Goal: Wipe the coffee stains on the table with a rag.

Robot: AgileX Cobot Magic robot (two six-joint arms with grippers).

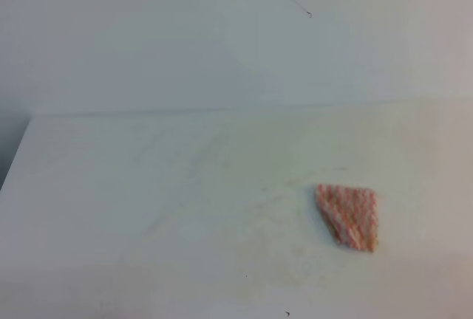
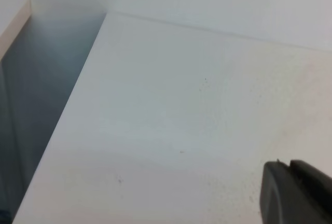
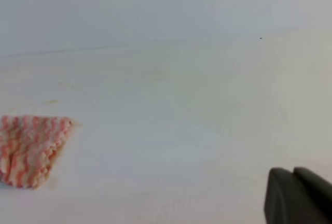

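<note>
Seeing the rag [image 1: 348,215] lying flat on the table [image 1: 148,186], right of centre; my right gripper [image 3: 296,197] is pressed together, left gripper's [image 2: 295,193] state unclear.

Beyond the right pincer [image 3: 298,195], past the far edge of the large flat white tabletop [image 3: 197,130], we note a plain matt white wall [image 3: 155,6], bare and evenly lit. In the high view the same wall carries a thin dark hairline ending in a small dark speck [image 1: 309,14].

Well to the left of the left pincer [image 2: 295,193], the tabletop's side edge drops into a shadowed blue-grey gap [image 2: 46,94]; we cannot make out the floor there. Past that gap, a pale cream-edged flat surface [image 2: 13,19] shows at the corner. Light is soft and diffuse, with no hard shadows.
</note>
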